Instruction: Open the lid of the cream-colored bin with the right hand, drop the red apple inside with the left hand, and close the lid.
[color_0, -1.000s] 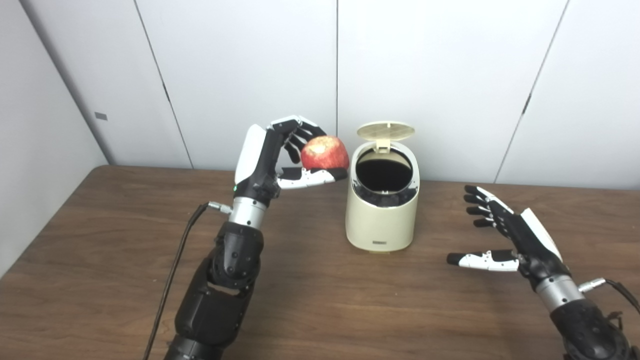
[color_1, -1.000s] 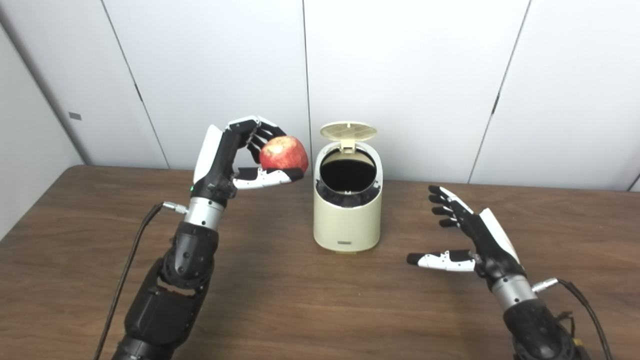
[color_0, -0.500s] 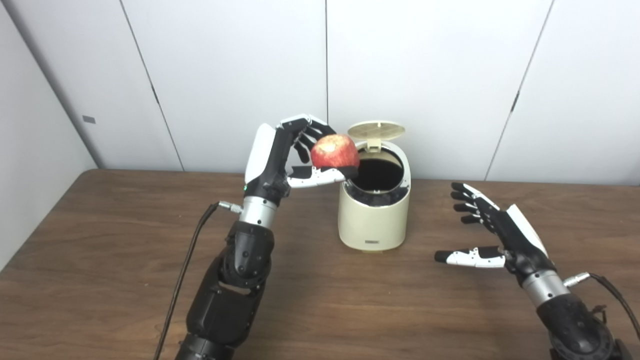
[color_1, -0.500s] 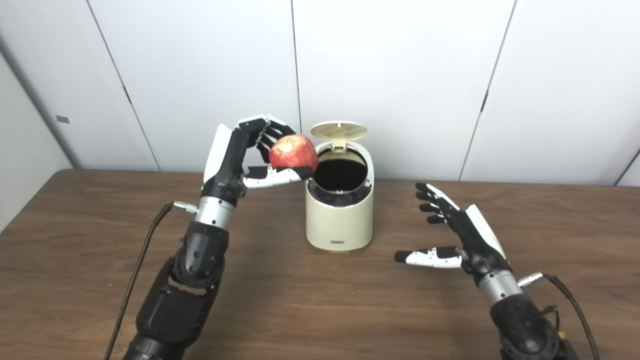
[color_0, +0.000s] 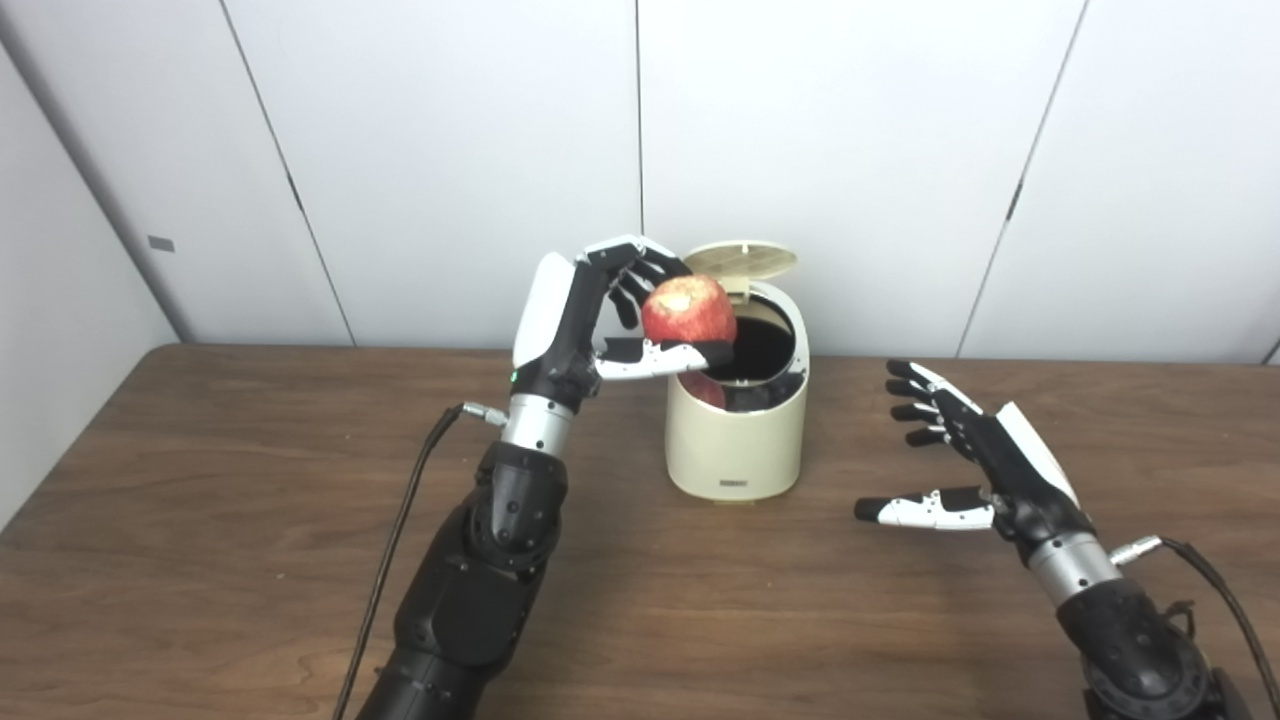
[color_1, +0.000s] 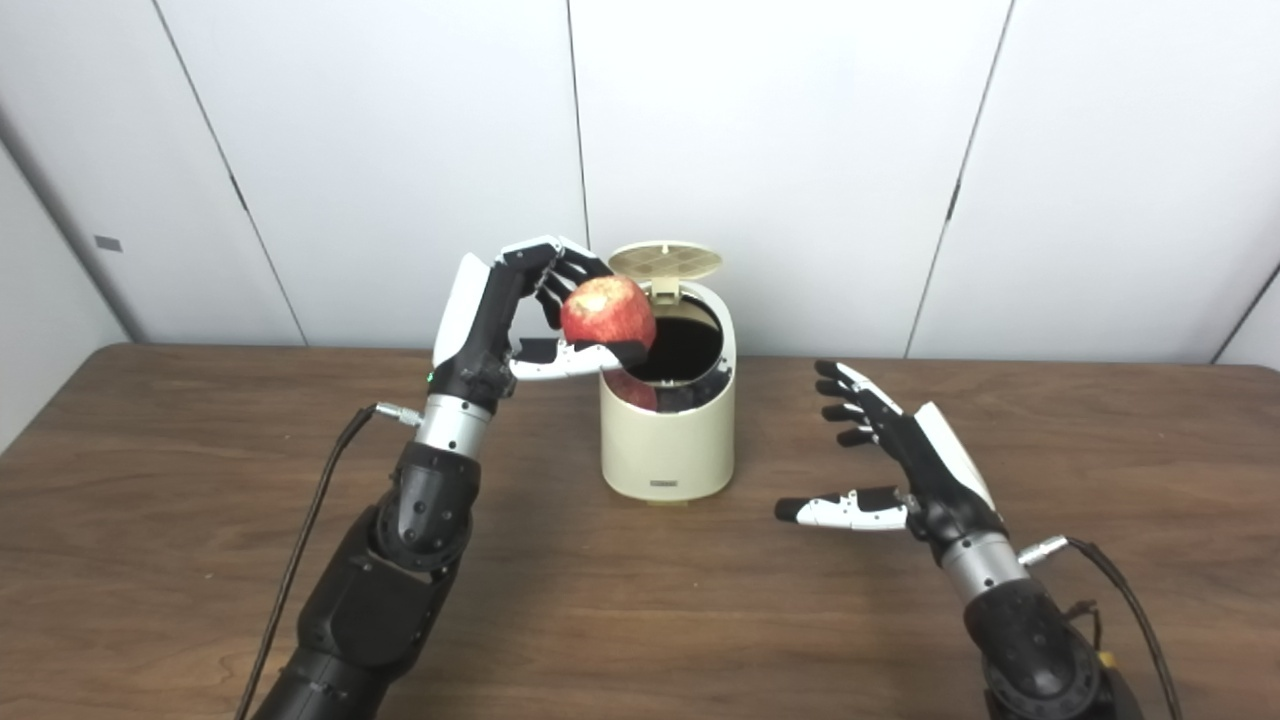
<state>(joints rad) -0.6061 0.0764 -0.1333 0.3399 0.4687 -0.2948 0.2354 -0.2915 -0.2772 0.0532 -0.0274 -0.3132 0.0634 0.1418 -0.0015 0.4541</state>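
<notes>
The cream-colored bin stands on the brown table with its round lid tipped up at the back, showing a dark inside. My left hand is shut on the red apple and holds it over the left rim of the bin's opening. A red reflection of the apple shows on the inner rim. My right hand is open and empty, hovering low over the table to the right of the bin. The same scene shows in the right eye view, with the apple over the bin.
The brown wooden table runs across the whole view. White wall panels stand close behind the bin. A black cable hangs from my left wrist, another from my right wrist.
My left hand has carried the apple rightward from beside the bin to over its left rim. The camera has also shifted, sliding the whole scene left. My right hand has kept its pose.
</notes>
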